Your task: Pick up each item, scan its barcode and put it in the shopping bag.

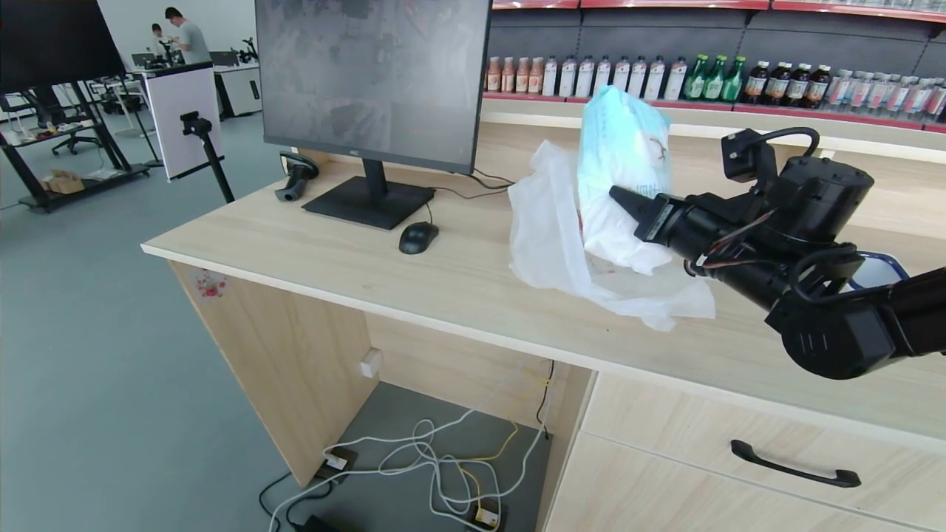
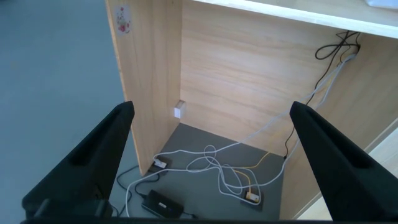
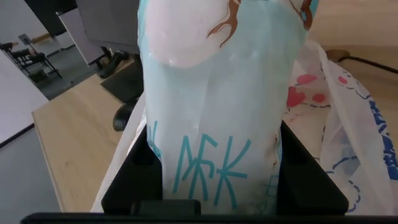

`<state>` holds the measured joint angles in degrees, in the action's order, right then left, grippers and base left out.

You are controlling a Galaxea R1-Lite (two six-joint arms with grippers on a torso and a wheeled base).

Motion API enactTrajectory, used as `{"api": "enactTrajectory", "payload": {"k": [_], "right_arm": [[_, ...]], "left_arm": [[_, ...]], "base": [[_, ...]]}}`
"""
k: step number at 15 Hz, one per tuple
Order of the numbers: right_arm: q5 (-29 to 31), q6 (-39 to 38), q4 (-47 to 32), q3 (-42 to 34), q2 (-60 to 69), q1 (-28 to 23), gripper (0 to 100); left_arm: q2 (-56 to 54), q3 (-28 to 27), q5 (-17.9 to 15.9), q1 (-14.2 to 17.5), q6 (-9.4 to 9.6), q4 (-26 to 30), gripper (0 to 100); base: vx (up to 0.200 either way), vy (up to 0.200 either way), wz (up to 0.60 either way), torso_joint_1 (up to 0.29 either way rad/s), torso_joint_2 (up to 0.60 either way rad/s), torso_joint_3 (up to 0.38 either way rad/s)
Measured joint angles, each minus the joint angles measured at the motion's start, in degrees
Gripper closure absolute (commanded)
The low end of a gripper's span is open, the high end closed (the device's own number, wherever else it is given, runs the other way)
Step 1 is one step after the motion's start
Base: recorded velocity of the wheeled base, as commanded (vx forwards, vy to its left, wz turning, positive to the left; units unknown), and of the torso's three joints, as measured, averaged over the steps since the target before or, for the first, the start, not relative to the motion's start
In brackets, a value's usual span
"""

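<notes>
One soft pale-blue-and-white package (image 1: 624,151) stands upright in the right gripper (image 3: 216,143), whose two black fingers press against its opposite sides near the lower end. The package is to the right of the monitor (image 1: 373,74), its top about level with the monitor's lower half. It sits in the open mouth of the white shopping bag (image 1: 550,236), which lies crumpled on the desk (image 1: 443,284), also right of the monitor. A black mouse (image 1: 418,236) lies just in front of the monitor's stand, and a handheld scanner (image 1: 295,177) rests at the stand's left. The left gripper (image 2: 212,112) hangs low, its fingers spread wide with nothing between them, facing the open space under the desk below the monitor, where white and yellow cables (image 2: 217,174) lie tangled on the floor. Rows of bottles (image 1: 665,77) fill a shelf behind and to the right of the monitor.
</notes>
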<state>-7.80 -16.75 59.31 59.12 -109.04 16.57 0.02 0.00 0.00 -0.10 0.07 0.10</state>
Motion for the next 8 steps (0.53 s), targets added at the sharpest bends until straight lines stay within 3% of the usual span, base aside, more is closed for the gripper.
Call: {"api": "enactTrajectory", "payload": {"k": [8], "right_arm": [[-2.29, -3.44, -2.65, -2.24, -2.00, 2.54, 100]], "left_arm": [[0.00, 0.00, -0.02, 0.00, 0.02, 0.00, 0]], "base": [[0.000, 0.000, 0.00, 0.000, 0.00, 0.000]]}}
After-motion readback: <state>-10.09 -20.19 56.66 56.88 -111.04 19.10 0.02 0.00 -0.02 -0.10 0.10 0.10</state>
